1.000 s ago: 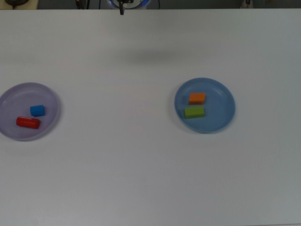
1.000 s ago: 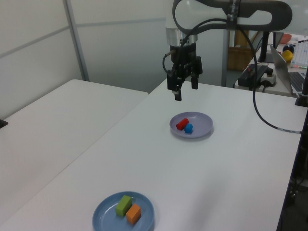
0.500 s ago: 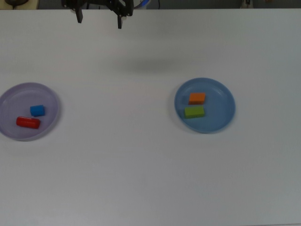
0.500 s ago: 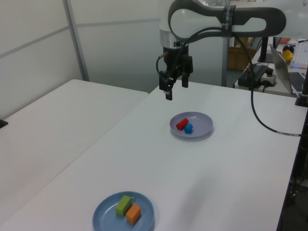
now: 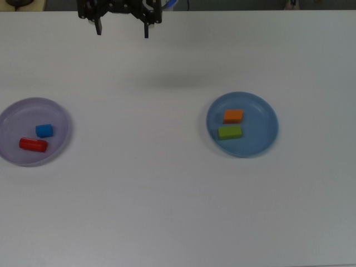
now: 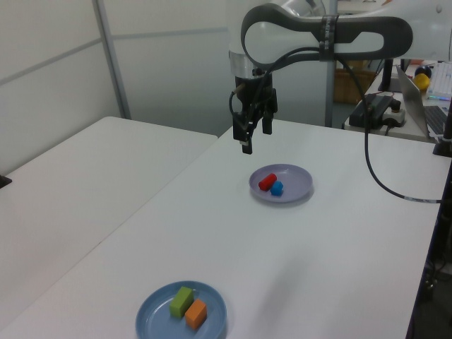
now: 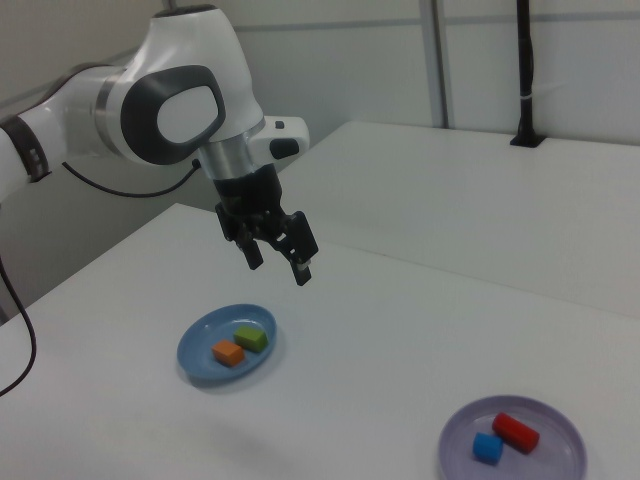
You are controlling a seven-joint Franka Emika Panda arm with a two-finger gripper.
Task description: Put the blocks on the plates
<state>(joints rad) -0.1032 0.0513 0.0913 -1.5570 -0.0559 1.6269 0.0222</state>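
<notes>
Shifted sideways, the open hand (image 5: 122,29) hangs well apart from both plates (image 5: 242,146).

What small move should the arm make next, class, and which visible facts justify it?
Probably none beyond retreating: the gripper hangs empty, jaws open, while the red block and blue block lie on the lavender plate, the orange block and green block on the blue plate.

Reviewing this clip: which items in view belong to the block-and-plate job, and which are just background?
Job items:
blue cube, red bar, lavender plate
orange cuboid, green cuboid, blue plate
end effector, open, empty

Background:
laptop
yellow ball
</notes>
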